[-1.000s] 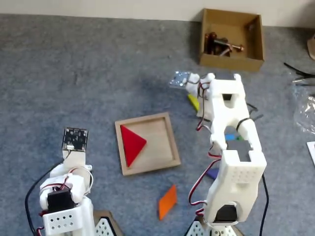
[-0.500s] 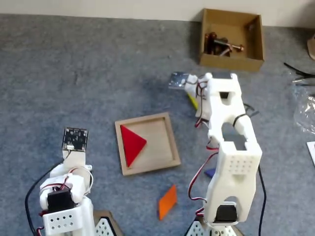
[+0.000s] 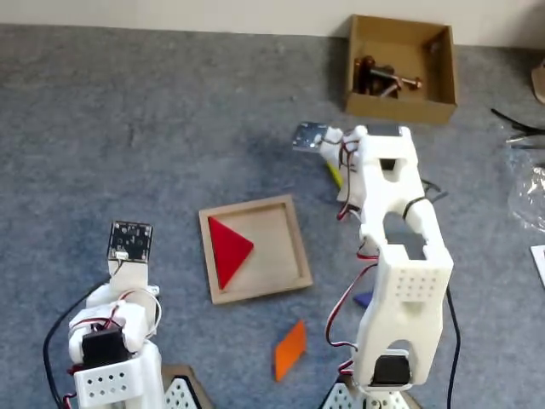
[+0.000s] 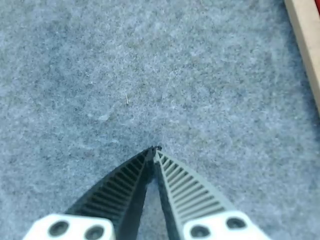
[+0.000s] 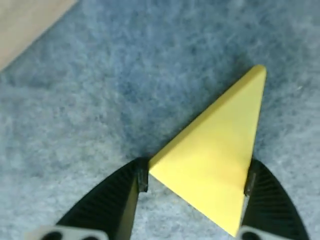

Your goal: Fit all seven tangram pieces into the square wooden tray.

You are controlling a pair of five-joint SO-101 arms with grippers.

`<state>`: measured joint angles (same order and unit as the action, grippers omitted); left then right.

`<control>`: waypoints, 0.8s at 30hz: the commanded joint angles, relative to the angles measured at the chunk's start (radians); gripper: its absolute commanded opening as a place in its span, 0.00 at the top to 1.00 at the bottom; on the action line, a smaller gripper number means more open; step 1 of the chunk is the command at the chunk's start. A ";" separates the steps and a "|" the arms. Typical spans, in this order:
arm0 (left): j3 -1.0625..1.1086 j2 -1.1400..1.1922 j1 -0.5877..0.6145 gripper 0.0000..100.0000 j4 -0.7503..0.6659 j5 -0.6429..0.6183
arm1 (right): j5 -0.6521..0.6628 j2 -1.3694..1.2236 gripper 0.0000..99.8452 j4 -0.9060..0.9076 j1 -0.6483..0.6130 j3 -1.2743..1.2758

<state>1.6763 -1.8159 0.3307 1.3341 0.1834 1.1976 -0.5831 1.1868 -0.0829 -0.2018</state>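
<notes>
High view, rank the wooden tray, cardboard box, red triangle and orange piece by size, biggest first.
1. The cardboard box and the wooden tray: near alike, so not ranked.
2. The red triangle.
3. The orange piece.

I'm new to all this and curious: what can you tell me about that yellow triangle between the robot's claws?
The yellow triangle is a flat, smooth, plain piece with sharp corners, perhaps painted wood. It lies flat on the grey carpet, outside the wooden tray. The right gripper straddles it, one finger against a corner, the other against an edge. From above, the arm hides most of it.
</notes>
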 commanded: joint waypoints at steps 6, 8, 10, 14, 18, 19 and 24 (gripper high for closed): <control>0.019 -0.005 0.018 0.99 0.002 -0.005 | -0.026 0.004 0.82 0.002 -0.008 -0.056; 0.019 -0.005 0.018 0.99 0.002 -0.005 | -0.026 0.004 0.83 0.012 -0.008 -0.054; 0.019 -0.005 0.018 0.99 0.002 -0.005 | -0.026 0.004 0.84 0.041 -0.010 -0.056; 0.019 -0.005 0.018 0.99 0.002 -0.005 | -0.028 0.004 0.88 0.062 -0.035 -0.056; 0.019 -0.005 0.018 0.99 0.002 -0.005 | -0.028 0.004 0.89 0.056 -0.047 -0.056; 0.019 -0.005 0.018 0.99 0.002 -0.005 | -0.028 0.004 0.89 0.058 -0.050 -0.056; 0.019 -0.005 0.018 0.99 0.002 -0.005 | -0.029 0.004 0.89 0.096 -0.047 -0.056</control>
<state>1.6763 -1.8159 0.3307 1.3341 0.1834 1.1792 -0.5831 1.2359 -0.0997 -0.2279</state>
